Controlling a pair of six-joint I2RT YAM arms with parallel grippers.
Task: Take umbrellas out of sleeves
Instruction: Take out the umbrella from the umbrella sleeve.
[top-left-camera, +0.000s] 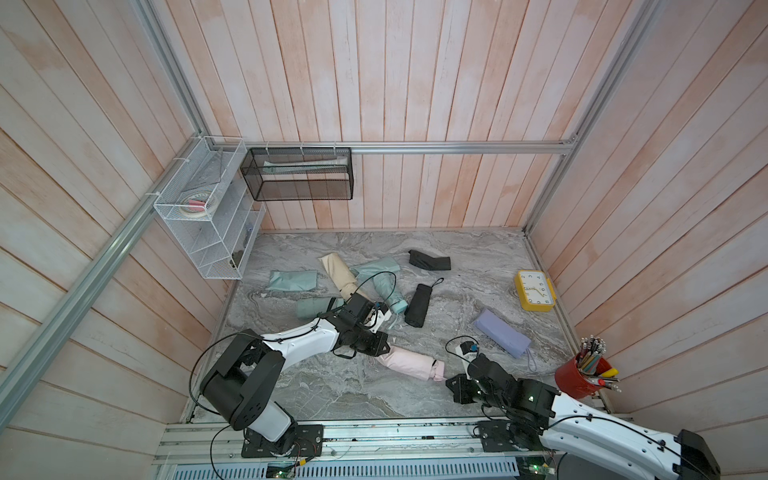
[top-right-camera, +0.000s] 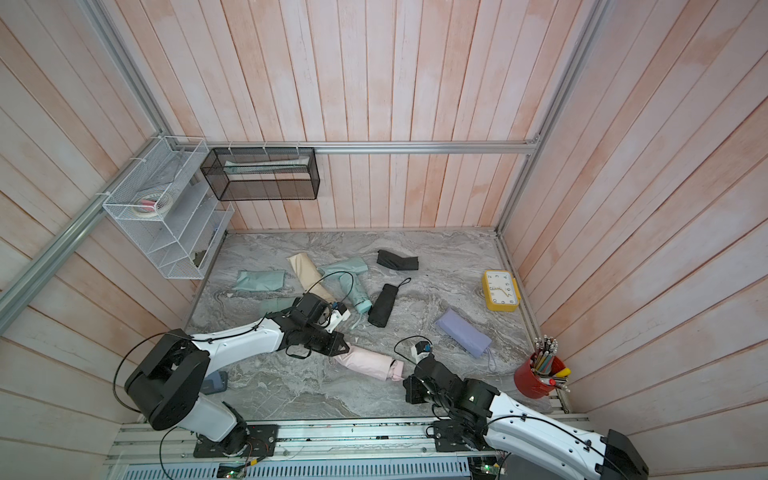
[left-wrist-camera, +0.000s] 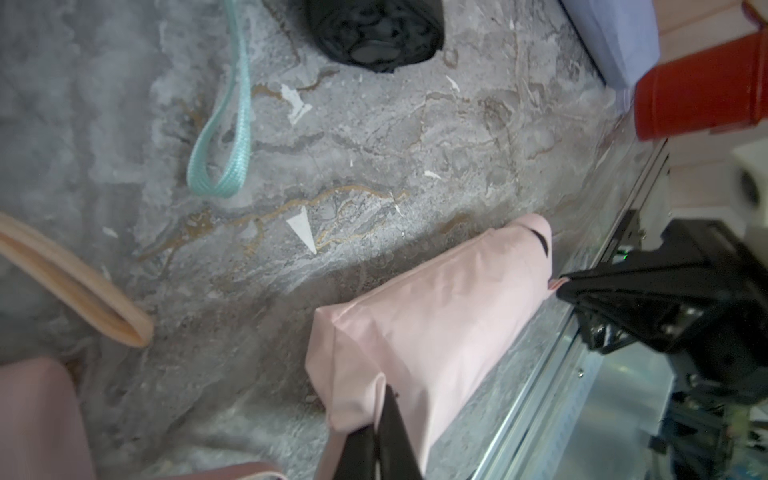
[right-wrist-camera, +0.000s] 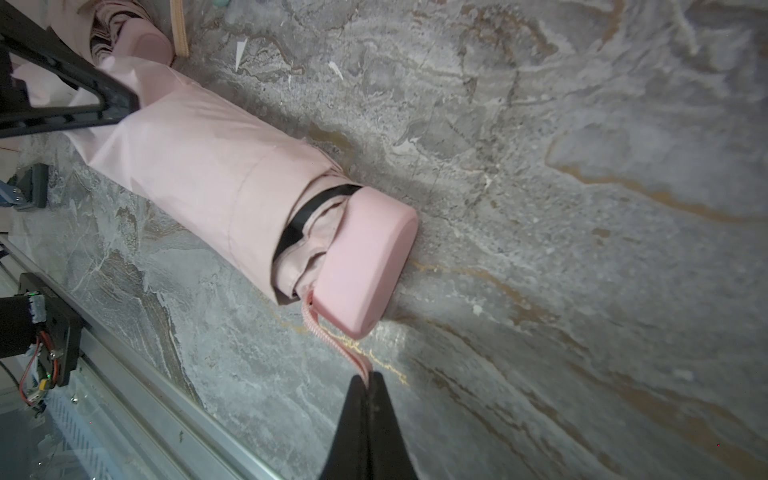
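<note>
My right gripper (right-wrist-camera: 368, 376) is closed on the wrist cord (right-wrist-camera: 328, 332) of the pink umbrella (right-wrist-camera: 365, 257), which lies near the table (right-wrist-camera: 540, 208) front edge. My left gripper (left-wrist-camera: 384, 395) is closed on the pink sleeve (left-wrist-camera: 436, 316) covering most of the umbrella.

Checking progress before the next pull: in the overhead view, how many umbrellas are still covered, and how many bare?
Covered: 3 (cream umbrella, lavender umbrella, pink umbrella)
Bare: 3 (black umbrella, mint umbrella, second mint umbrella)
Total: 6
The left arm may hide more.
</note>
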